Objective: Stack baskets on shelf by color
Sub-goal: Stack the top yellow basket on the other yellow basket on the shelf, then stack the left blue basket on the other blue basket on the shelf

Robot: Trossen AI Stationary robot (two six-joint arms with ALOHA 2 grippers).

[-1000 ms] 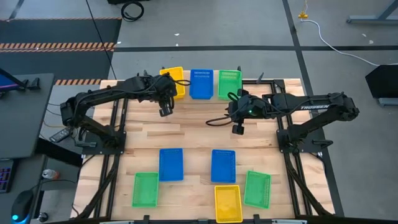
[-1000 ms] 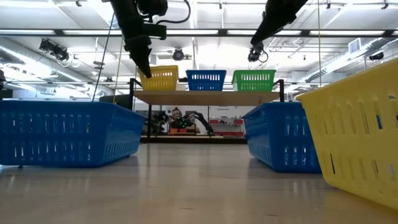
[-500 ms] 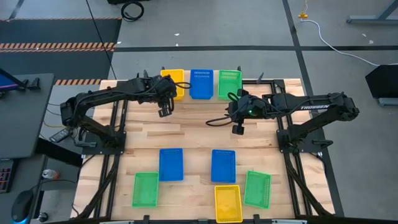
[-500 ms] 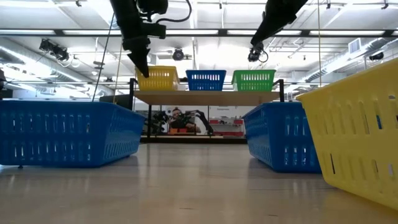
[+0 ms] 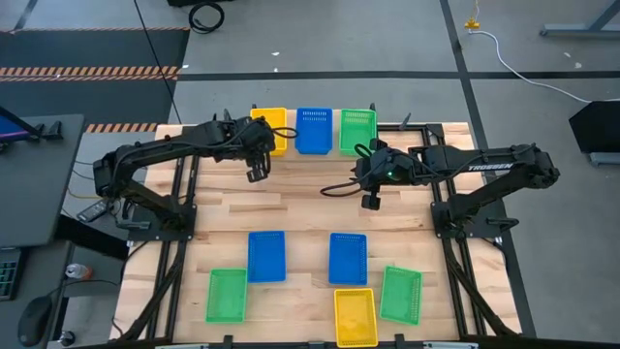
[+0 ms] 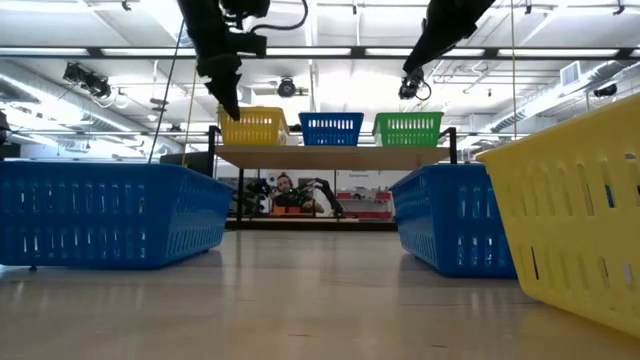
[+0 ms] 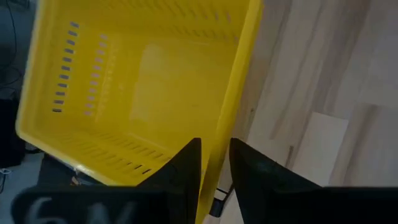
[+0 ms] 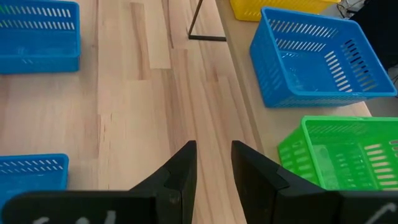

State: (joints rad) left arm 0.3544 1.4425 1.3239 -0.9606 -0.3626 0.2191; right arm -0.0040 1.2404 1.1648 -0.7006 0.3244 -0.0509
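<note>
Three baskets sit on their bases in a row on the shelf [image 6: 330, 156] at the table's far edge: yellow basket [image 5: 272, 127] [image 6: 254, 127] [image 7: 130, 93], blue [image 5: 313, 130] [image 8: 317, 56] and green [image 5: 356, 131] [image 8: 342, 155]. My left gripper [image 5: 257, 171] [image 7: 215, 168] is at the yellow basket's near left corner, part open around its rim. My right gripper [image 5: 371, 200] [image 8: 213, 165] hangs open and empty above the table, near of the green shelf basket. My left gripper has the yellow basket's near wall at its rim [image 7: 225, 140], close to the left corner. One finger [image 7: 186, 163] is inside the basket and one outside, coming from above and pointing down. The basket stands level with its base on the shelf plank.
Several more baskets lie on the table's near half: two blue [image 5: 266, 256] [image 5: 347, 258], two green [image 5: 226, 295] [image 5: 401, 294] and a yellow one [image 5: 356, 316]. Bare slatted wood [image 5: 310, 199] lies between them and the shelf.
My left gripper has opened a little and risen slightly. The basket has slid slightly left along the shelf and turned from skew to more nearly square with the blue one.
</note>
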